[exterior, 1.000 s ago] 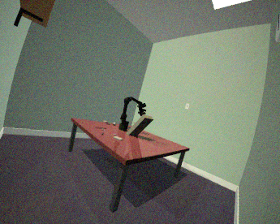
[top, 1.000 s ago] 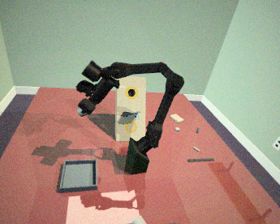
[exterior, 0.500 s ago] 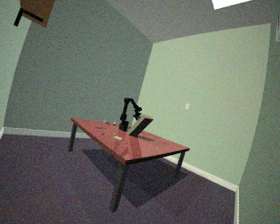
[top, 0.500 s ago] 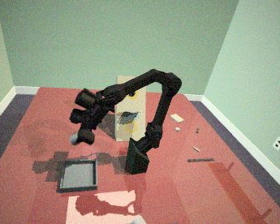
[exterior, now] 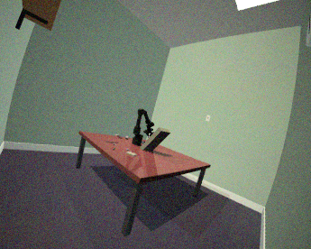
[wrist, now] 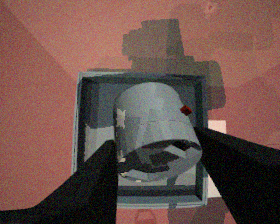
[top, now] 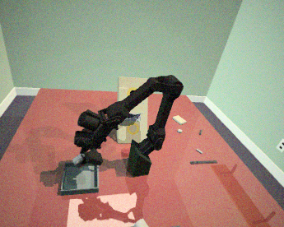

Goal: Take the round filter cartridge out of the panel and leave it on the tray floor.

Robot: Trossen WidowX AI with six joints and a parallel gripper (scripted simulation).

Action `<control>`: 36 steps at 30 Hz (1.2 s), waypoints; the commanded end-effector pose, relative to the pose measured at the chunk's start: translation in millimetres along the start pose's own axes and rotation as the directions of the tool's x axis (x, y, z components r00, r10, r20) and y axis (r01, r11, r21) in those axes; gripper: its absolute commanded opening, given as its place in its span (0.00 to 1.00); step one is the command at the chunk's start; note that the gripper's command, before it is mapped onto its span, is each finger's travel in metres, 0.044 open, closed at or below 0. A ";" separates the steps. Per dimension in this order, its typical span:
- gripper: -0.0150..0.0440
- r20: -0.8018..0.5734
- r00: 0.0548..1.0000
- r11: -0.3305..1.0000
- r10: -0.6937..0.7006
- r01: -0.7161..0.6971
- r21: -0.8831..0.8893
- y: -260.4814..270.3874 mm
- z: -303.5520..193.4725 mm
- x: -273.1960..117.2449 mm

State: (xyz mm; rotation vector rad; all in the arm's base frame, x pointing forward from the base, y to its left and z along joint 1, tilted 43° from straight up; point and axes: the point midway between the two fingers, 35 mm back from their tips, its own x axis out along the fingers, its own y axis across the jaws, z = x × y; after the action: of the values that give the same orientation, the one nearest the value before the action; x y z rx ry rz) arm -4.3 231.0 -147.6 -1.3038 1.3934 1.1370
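My gripper (top: 84, 157) (wrist: 154, 140) is shut on the round grey filter cartridge (top: 78, 159) (wrist: 151, 119), which has a small red mark on its side. In the wrist view the cartridge hangs between the dark fingers right over the grey tray (wrist: 84, 156). In the top view the gripper holds it low at the tray's (top: 80, 190) far edge; I cannot tell whether it touches the tray. The beige service panel (top: 142, 111) (exterior: 156, 137) stands behind the arm with yellow rings on its face.
The arm's dark base (top: 138, 160) stands right of the tray. Small loose parts lie on the red table (top: 237, 185) to the right: a beige block (top: 179, 119), a dark bar (top: 203, 162) and small pegs (top: 199, 150).
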 end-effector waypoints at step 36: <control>0.92 -0.007 1.000 1.000 0.005 -0.005 -0.018 1.8 -39.1 63.4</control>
State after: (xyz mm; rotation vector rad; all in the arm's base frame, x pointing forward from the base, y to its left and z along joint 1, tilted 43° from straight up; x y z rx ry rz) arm -10.2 180.5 -202.8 -1.3189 1.3960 1.1509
